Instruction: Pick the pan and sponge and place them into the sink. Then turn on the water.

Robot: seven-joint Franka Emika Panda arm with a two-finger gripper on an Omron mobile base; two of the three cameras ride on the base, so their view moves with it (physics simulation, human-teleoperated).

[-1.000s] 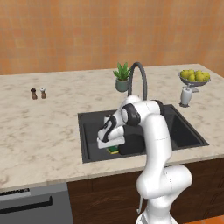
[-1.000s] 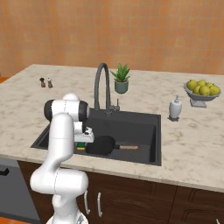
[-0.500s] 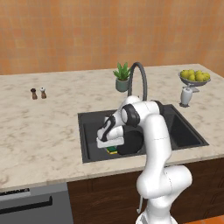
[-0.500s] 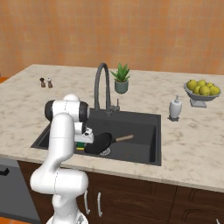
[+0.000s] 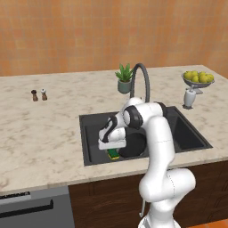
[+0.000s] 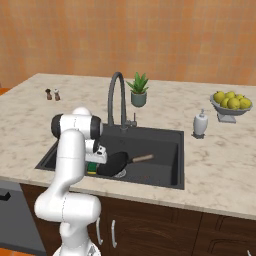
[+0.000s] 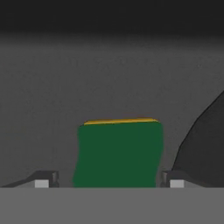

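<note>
In the dark grey sink [image 5: 189, 133] [image 6: 160, 172] my gripper [image 5: 111, 148] [image 6: 95, 161] [image 7: 108, 181] hangs low over the front left corner of the basin. The sponge [image 5: 113, 154] [image 6: 92, 168] [image 7: 118, 153], green side toward the hand camera with a yellow edge, lies between the spread fingers, with a gap on the left side. The gripper is open. The black pan [image 5: 134, 144] [image 6: 113, 163] [image 7: 205, 148] lies in the basin right beside the sponge, its handle [image 6: 141, 158] tipped up toward the right. No stream falls from the arched faucet [image 5: 141, 76] [image 6: 115, 95].
A potted plant [image 5: 124, 79] stands behind the faucet. A soap dispenser [image 6: 200, 123] and a bowl of lemons [image 6: 230, 103] are on the counter to the right. Salt and pepper shakers [image 5: 38, 94] are on the far left of the counter.
The pan has tipped in the basin, its handle side rising. The gripper has stayed low over the sponge.
</note>
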